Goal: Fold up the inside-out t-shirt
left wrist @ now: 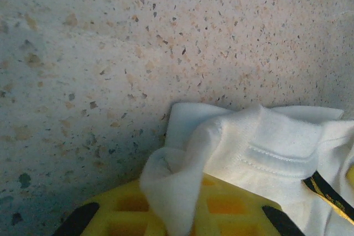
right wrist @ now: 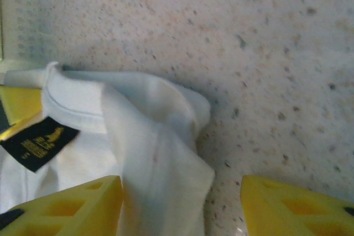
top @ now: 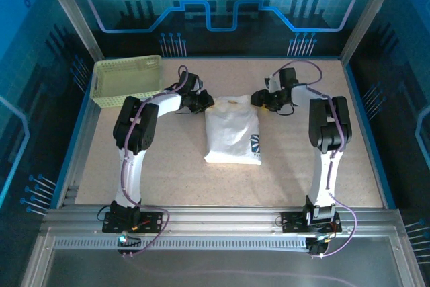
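Note:
The white t-shirt [top: 232, 132] lies in the middle of the table as a narrow folded strip, its blue graphic near the front right corner. My left gripper [top: 201, 103] is at the strip's far left corner. Up close, its yellow fingers [left wrist: 232, 203] are shut on a pinched fold of the t-shirt [left wrist: 221, 147]. My right gripper [top: 263, 101] is at the far right corner. Its yellow fingers [right wrist: 66, 208] stand apart and open. A fold of the t-shirt [right wrist: 155, 153] lies between them against the left finger, with bare table beside the right one. A black collar label [right wrist: 36, 142] shows.
A pale yellow-green lattice basket [top: 127, 80] stands at the back left, close behind my left arm. Speckled tabletop [top: 175, 173] spreads around the shirt. Blue rails edge the table [top: 368, 132].

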